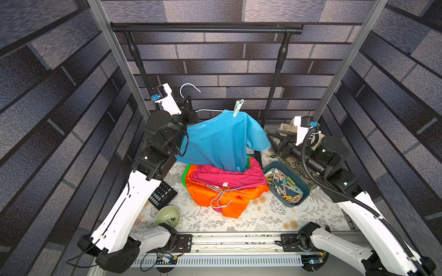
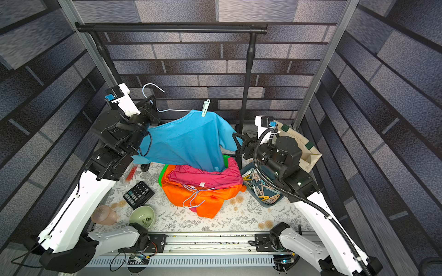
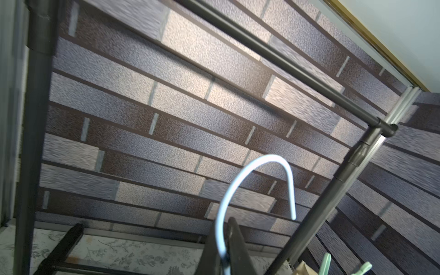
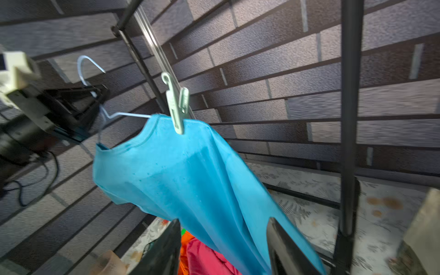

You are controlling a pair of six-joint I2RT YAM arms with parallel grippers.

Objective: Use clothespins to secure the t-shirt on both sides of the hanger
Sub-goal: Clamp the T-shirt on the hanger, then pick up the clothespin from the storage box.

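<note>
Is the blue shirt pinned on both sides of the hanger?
One side only: a single mint clothespin clips the blue shirt to the hanger; the other shoulder has none.

Enclosure from above. Wall panels (image 1: 263, 14) printed with a grey and dark-brown brick pattern close the back and both sides; pale glare lies on the upper bricks. Aluminium posts (image 1: 121, 59) rise at the rear corners. A black garment rack (image 1: 205, 29), one horizontal bar on two uprights, stands before the back wall. The surface (image 1: 263, 215) carries a pale cloth with grey leaf print and orange-brown spots. In the left wrist view, a plain light wall (image 3: 404, 28) with gold-coloured trim shows beyond the panels.
</note>
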